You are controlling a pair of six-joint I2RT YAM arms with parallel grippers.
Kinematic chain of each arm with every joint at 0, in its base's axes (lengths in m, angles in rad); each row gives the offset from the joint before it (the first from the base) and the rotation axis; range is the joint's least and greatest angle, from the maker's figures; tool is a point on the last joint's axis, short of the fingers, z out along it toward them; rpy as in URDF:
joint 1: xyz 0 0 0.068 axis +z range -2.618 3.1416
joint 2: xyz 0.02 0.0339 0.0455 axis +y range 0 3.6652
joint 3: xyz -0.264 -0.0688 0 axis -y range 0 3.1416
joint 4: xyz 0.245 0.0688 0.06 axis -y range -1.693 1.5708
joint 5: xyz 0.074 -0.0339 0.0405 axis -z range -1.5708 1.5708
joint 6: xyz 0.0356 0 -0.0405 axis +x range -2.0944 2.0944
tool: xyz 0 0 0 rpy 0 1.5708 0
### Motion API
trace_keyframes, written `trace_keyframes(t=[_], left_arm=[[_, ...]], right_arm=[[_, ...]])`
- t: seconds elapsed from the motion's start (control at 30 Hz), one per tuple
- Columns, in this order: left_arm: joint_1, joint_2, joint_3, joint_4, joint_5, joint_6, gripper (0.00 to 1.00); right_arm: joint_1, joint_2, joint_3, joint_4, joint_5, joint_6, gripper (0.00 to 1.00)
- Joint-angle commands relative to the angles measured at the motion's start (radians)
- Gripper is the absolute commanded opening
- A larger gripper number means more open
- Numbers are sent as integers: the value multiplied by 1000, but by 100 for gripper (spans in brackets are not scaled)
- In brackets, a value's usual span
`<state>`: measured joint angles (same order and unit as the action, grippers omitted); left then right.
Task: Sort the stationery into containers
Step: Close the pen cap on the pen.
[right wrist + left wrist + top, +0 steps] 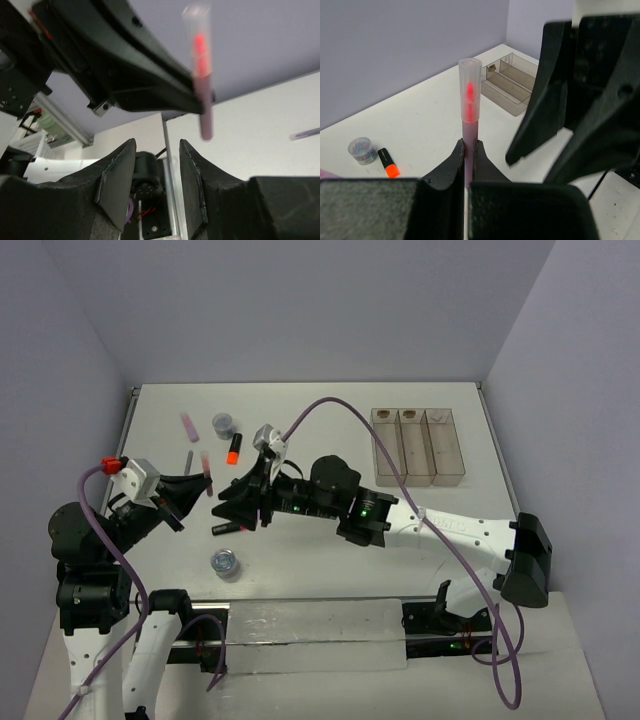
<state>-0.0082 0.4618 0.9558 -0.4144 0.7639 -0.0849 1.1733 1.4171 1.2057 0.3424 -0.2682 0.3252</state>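
While pinched (left tool (pixel 468 148)), pink stick (pixel 469 100) hangs midair.

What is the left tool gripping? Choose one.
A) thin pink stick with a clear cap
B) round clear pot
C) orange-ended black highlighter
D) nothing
A: the left tool is shut on the thin pink stick with a clear cap, which stands upright in its grip.

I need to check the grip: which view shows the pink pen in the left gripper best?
The left wrist view: the pink pen stands sharp and upright, clamped in the left gripper. The right wrist view shows it blurred, from below; the top view shows only a small pink sliver.
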Motion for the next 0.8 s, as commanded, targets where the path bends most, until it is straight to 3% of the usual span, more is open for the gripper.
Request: trace_keyframes(t=[0.0, 0.23, 0.43, 0.77], left_arm=[[7, 3, 15, 44, 21, -11, 0], [7, 3, 8, 55, 19, -31, 0], [7, 8, 20, 63, 29, -46, 0], [7, 0, 10, 67, 19, -47, 0]], right_arm=[[-61, -101, 31, 27, -10, -10, 49], [-66, -36, 166, -46, 22, -81, 50], [-66, 62, 274, -88, 11, -77, 59], [-64, 121, 319, -94, -10, -57, 55]])
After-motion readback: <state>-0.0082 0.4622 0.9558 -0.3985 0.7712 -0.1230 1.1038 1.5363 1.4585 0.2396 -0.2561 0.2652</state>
